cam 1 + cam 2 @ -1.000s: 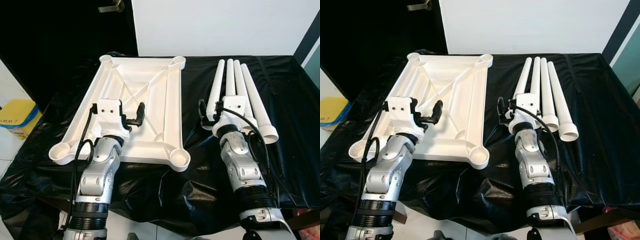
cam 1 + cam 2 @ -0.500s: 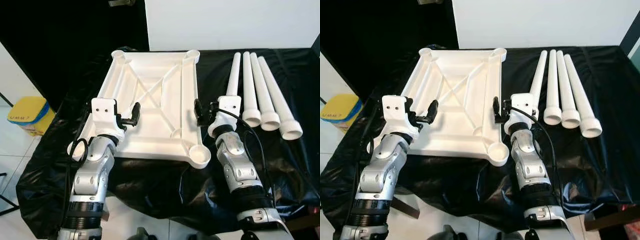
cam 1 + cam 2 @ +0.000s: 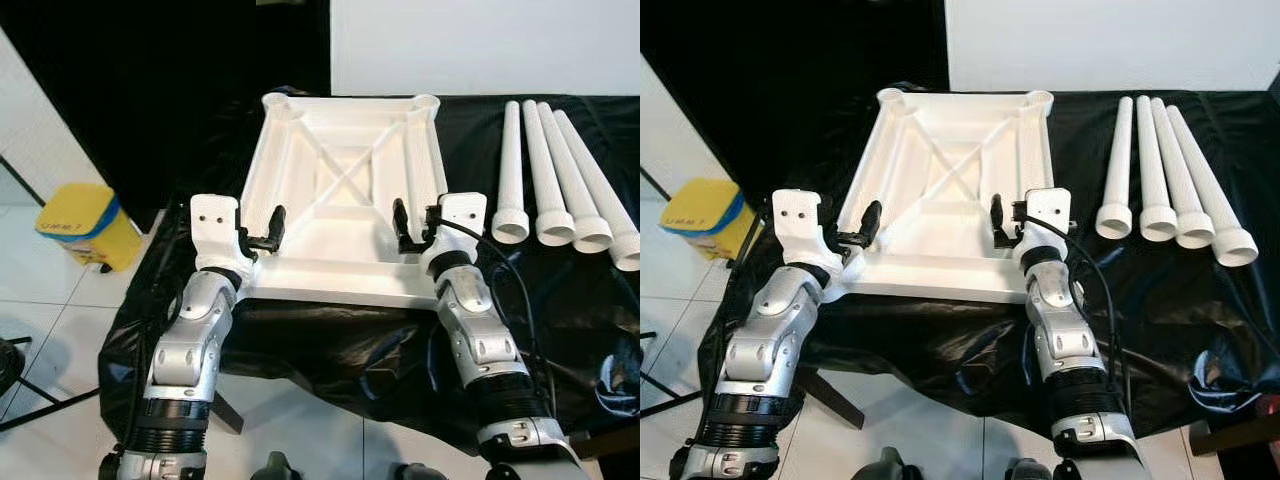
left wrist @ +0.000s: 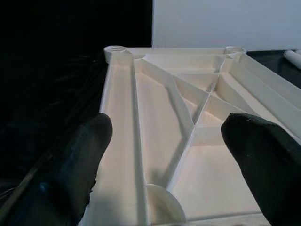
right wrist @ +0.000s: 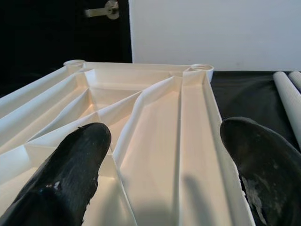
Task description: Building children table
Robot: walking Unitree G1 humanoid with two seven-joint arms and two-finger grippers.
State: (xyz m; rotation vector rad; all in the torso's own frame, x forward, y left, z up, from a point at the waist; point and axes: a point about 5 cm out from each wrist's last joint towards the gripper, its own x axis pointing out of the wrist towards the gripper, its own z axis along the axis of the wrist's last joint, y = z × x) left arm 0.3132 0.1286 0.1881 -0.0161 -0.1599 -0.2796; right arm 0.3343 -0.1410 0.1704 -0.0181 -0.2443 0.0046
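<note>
Two grippers, L (image 3: 262,232) & R (image 3: 412,228), fingers spread, over near edge of upturned white tabletop (image 3: 345,190); 4 legs (image 3: 560,190) beside, on bench (image 3: 330,340).

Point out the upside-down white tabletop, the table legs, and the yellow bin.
tabletop (image 3: 345,185), left eye view, on the crossed ribs at its middle.
table legs (image 3: 552,190), left eye view, mid-shaft of one leg in the row.
yellow bin (image 3: 82,225), left eye view, on its side.
</note>
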